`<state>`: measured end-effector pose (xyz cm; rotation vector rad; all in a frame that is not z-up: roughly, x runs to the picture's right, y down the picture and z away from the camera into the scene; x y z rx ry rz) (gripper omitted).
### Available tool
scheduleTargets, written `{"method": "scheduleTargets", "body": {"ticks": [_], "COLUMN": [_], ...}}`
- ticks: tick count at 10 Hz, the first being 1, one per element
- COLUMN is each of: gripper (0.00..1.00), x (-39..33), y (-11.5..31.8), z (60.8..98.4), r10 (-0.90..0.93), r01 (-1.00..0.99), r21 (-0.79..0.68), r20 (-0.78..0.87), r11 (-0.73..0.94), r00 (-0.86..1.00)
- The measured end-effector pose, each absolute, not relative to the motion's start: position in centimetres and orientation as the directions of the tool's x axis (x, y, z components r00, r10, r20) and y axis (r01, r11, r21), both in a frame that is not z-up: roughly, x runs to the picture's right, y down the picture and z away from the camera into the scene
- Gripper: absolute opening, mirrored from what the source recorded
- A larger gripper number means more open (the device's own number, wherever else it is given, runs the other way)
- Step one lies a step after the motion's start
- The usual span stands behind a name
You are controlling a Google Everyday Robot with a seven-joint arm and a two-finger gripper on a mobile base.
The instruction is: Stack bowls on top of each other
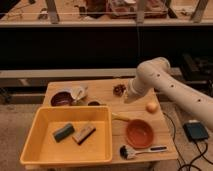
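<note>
Hovering jaws over wooden table (106, 90), opening unclear | orange bowl (139, 133), maroon bowl (61, 99) apart | dim room

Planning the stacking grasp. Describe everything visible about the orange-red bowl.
The orange-red bowl is round, shallow, smooth, plastic-looking and apparently empty. It sits upright on the wooden table near the front right corner, right of the yellow tub. A small yellow item lies at its upper-left rim; contact is unclear. A brush lies just in front. The tool hangs farther back, near the table's far edge, apart from it.
</note>
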<state>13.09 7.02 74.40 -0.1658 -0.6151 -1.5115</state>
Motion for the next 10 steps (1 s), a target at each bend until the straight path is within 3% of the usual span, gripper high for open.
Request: {"method": "scheduleTargets", "body": {"ticks": [2, 4, 10], "gripper": [0.00, 0.05, 0.05], "x": [16.7, 19.3, 19.1], "y": [9.2, 9.8, 9.7], "z": [74.7, 74.0, 74.1], "r10": [-0.883, -0.889, -0.888], "r01": [0.962, 0.964, 0.963], "r21": [0.232, 0.191, 0.193], "r20": [0.470, 0.451, 0.453], "r11": [0.144, 0.185, 0.186], "r00": [0.018, 0.081, 0.080]}}
